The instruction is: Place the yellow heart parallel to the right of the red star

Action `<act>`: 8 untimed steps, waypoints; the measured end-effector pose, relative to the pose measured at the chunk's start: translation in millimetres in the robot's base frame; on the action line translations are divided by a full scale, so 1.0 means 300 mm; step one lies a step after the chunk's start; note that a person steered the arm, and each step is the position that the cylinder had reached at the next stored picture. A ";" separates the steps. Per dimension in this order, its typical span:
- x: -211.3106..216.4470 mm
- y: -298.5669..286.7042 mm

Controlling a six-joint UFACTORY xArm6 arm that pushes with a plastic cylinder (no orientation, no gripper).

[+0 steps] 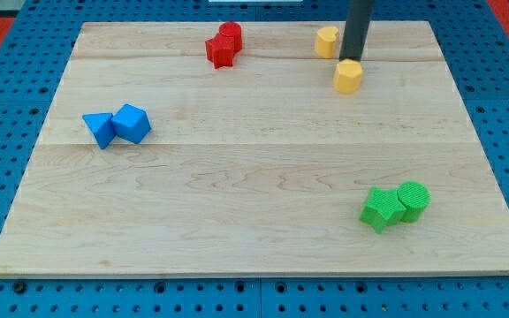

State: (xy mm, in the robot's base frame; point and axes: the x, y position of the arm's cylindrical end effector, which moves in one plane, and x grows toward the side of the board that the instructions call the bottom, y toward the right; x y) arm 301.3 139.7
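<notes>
The arm's end effector is a plain dark rod with nothing to open or close; it grasps nothing and only pushes. The tip (pixel 353 59) stands at the far side of the worktop (pixel 254 212), right of centre, wedged between two yellow blocks. One yellow block (pixel 327 41) sits just to the tip's left and slightly farther away; the other yellow block (pixel 348 76) sits directly on the near side of the tip, apparently touching it. Which of the two is the heart cannot be made out with certainty at this size, though the far-left one looks the more lobed.

The red star (pixel 220 51) lies at the far edge left of centre, pressed against a second red block (pixel 231 34) just behind it. Both yellow blocks are already to the star's right and well apart from it.

The move probably turns on this: the target spot lies to the left of the tip, at roughly the star's depth. If the far-left yellow block is the heart, a leftward push would carry it towards the star.

A pair of blue blocks (pixel 117 125) rests at the left, a pair of green blocks (pixel 396 205) near right.
</notes>
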 end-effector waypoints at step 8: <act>-0.091 -0.032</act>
State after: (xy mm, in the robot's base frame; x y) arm 274.0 130.1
